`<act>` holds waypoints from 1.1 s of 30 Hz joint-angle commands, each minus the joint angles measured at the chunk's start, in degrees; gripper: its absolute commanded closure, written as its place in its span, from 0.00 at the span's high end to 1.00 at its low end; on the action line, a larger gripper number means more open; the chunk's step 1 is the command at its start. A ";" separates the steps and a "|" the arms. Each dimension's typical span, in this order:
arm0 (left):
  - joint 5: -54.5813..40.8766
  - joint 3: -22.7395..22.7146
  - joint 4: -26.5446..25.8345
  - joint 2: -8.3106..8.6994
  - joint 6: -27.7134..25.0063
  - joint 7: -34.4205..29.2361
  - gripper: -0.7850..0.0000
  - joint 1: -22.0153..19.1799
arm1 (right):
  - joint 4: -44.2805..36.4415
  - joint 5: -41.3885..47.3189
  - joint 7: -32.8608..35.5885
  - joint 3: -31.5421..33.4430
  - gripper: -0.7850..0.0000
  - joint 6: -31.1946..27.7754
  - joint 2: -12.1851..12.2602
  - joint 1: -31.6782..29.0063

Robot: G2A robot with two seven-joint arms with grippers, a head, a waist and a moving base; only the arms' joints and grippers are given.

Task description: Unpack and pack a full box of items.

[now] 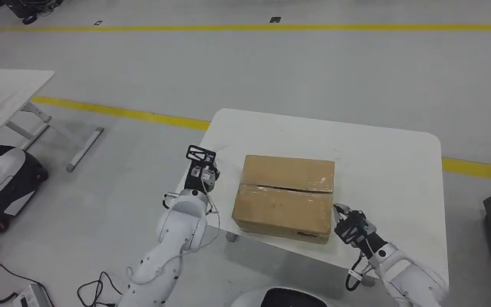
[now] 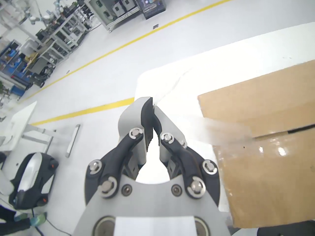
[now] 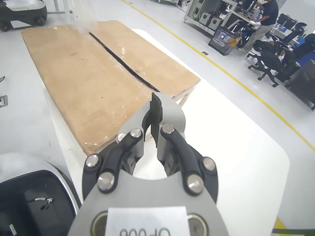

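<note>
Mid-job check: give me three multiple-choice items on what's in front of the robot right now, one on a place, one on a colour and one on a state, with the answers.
1. Where does the cardboard box sit on the table?
A. against the far edge
B. toward the edge nearest the robot
C. hanging off a far corner

2. What colour is the tabletop?
A. white
B. black
C. brown

3. How are the box's top flaps?
A. standing open
B. torn off
C. closed flat, meeting at a middle seam

Answers:
1 B: the top view shows bare tabletop beyond the box.
2 A: the surface is white in every view.
3 C: both wrist views show flat flaps with one narrow seam.
</note>
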 commanded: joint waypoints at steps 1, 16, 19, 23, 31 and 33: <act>-0.31 -0.83 0.74 -0.07 1.21 0.56 0.00 0.44 | 0.74 -0.71 0.16 -0.65 0.00 -0.25 -0.09 0.43; -8.08 -5.96 12.35 -0.87 8.45 4.76 0.00 -2.93 | 3.13 -0.84 1.15 -1.62 0.00 -0.81 -0.47 2.25; -5.95 -6.57 15.27 -0.88 10.42 5.36 0.00 -4.07 | 3.11 -1.17 1.08 -1.52 0.00 -0.76 -0.46 2.26; -6.54 -6.55 18.74 -1.04 10.75 5.70 0.00 -5.73 | 2.64 -1.47 0.90 -1.24 0.00 -0.94 -0.38 2.01; -6.66 -6.38 26.78 -1.28 11.67 5.41 0.00 -9.68 | 2.23 -1.48 1.01 -0.87 0.00 -1.00 -0.32 1.62; -6.61 -6.18 29.35 -1.31 11.44 4.91 0.73 -11.14 | 2.18 -1.44 1.09 -0.87 0.00 -0.90 -0.34 1.58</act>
